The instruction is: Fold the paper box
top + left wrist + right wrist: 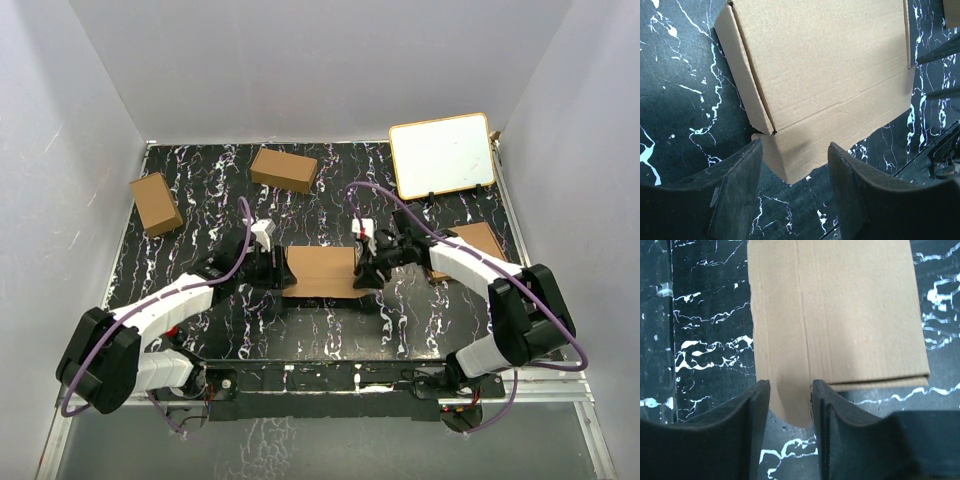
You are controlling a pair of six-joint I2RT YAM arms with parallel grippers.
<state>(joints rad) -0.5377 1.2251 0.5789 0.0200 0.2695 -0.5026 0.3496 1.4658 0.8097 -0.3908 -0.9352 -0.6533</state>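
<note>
paper box (pixel 322 271) | left gripper (pixel 795 152), right gripper (pixel 790 390) parted at its ends; carton (pixel 284 169) beyond

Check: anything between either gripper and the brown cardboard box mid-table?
Nothing visible. The left gripper and right gripper each sit at one end of the flat brown cardboard paper box, with its edge showing in the gap between their open fingers.

paper box (pixel 850 315) top cropped, brown pile (pixel 485 240) half hidden
</note>
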